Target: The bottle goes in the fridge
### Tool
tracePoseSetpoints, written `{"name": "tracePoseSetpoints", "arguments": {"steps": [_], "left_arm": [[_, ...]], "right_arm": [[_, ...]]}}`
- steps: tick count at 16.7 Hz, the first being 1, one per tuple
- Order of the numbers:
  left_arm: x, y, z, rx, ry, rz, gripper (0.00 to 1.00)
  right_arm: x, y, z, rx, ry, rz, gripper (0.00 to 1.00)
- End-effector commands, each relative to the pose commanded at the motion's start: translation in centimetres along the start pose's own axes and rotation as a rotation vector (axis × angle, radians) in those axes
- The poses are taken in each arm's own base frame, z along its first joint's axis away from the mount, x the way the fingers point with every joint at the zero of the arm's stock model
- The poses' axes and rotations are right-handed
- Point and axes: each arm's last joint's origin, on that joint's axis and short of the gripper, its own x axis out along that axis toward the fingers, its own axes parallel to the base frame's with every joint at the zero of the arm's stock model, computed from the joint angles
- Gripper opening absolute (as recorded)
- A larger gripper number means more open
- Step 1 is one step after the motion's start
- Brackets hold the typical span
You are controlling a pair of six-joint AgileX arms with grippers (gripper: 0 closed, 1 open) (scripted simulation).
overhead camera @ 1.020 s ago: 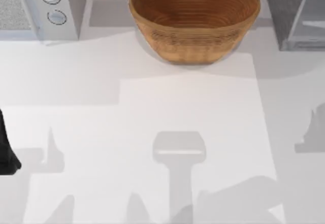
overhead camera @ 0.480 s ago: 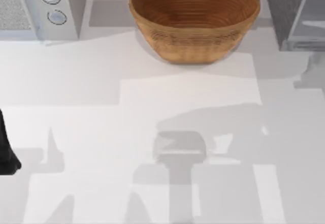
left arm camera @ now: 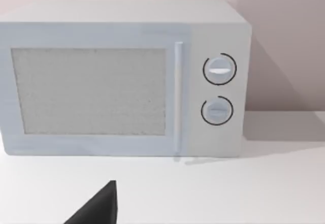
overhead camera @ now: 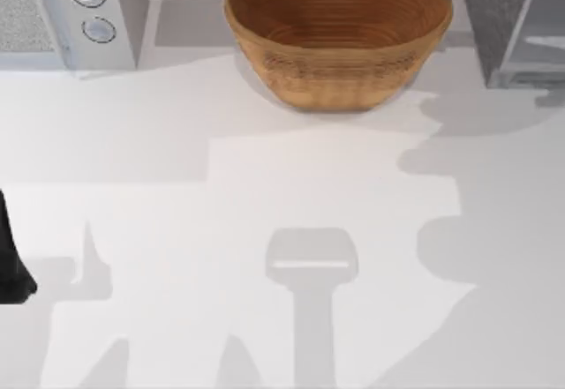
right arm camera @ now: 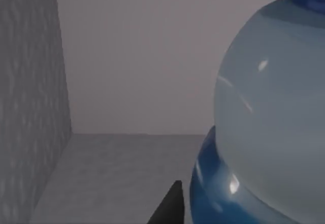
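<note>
Moment of the placing step, as I judge it from the controls. In the right wrist view the small clear plastic bottle with blue label band and blue cap (right arm camera: 269, 127) looms very close to the lens, and beyond it lie a dark grey speckled wall and floor, which I take for the inside of the large dark grey speckled fridge with its pale glassy door panel (overhead camera: 494, 18); in the top view that fridge stands at the far right corner of the white table (overhead camera: 265, 186). A single dark finger tip (right arm camera: 170, 206) of my right gripper shows just beside the bottle's blue band, apparently touching or nearly so; its partner is hidden behind the bottle, so I cannot tell whether the fingers are clamped on the bottle or spread apart. To do this step well, I judge that the bottle should be carried level and clear of the speckled side wall, lowered until its base meets the fridge floor, and only then released, with the wrist drawn straight back so the fingers do not drag or tip it. My left arm (overhead camera: 11, 257) is parked at the table's left edge, a dark finger tip (left arm camera: 99, 209) facing the white microwave with two round knobs (left arm camera: 122, 79), its fingers' state likewise unreadable. The brown woven basket (overhead camera: 340, 36) stands at the far middle.
</note>
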Motion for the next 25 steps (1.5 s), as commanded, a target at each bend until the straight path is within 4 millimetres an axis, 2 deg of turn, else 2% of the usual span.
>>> {"name": "tracePoseSetpoints", "arguments": {"steps": [4, 12, 15, 25], "left_arm": [[0.0, 0.0, 0.0, 0.0, 0.0, 0.0, 1.0], [0.0, 0.0, 0.0, 0.0, 0.0, 0.0, 1.0], [0.0, 0.0, 0.0, 0.0, 0.0, 0.0, 1.0], [0.0, 0.0, 0.0, 0.0, 0.0, 0.0, 1.0]], "right_arm": [[2.1, -1.3, -3.2, 0.003, -0.005, 0.002, 0.01], [2.5, -1.2, -3.8, 0.008, 0.002, 0.006, 0.01], [4.4, -1.4, -4.2, 0.011, 0.014, 0.006, 0.01], [11.3, -1.6, -3.3, 0.005, -0.011, 0.008, 0.01]]}}
